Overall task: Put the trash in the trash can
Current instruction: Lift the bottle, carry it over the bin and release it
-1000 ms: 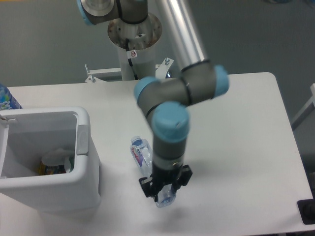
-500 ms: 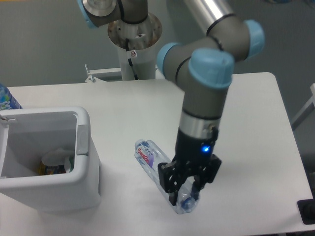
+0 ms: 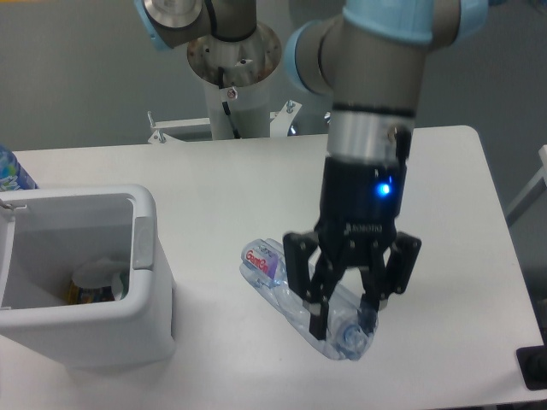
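Hand (image 3: 344,316) now grasping the bottle (image 3: 303,295) near its cap end, fingers (image 3: 312,320) closed around the clear body, with the blue light on the wrist lit. Bottle tilted above the worktop (image 3: 444,213), label end pointing up-left toward the bin (image 3: 81,282), cap end down-right under the hand. Compared with a second ago, clearly moved: bottle then lay closer to the bin and more upright in the picture, hand seen smaller and lower; now shifted to the right, and hand much larger in view, so raised toward the camera. The bottle is already well off the worktop, not only dragged. Inside the bin, a smooth, rounded grey thing and a dark-printed thing beside it at the bottom, so part of the trash probably already thrown away. Meaning for the task: grip seems secured, picking step nearly finished. Remaining, by judgement: carry to the left over the open bin and release. Risk: thin crushed plastic possibly slipping, being held only at one end.
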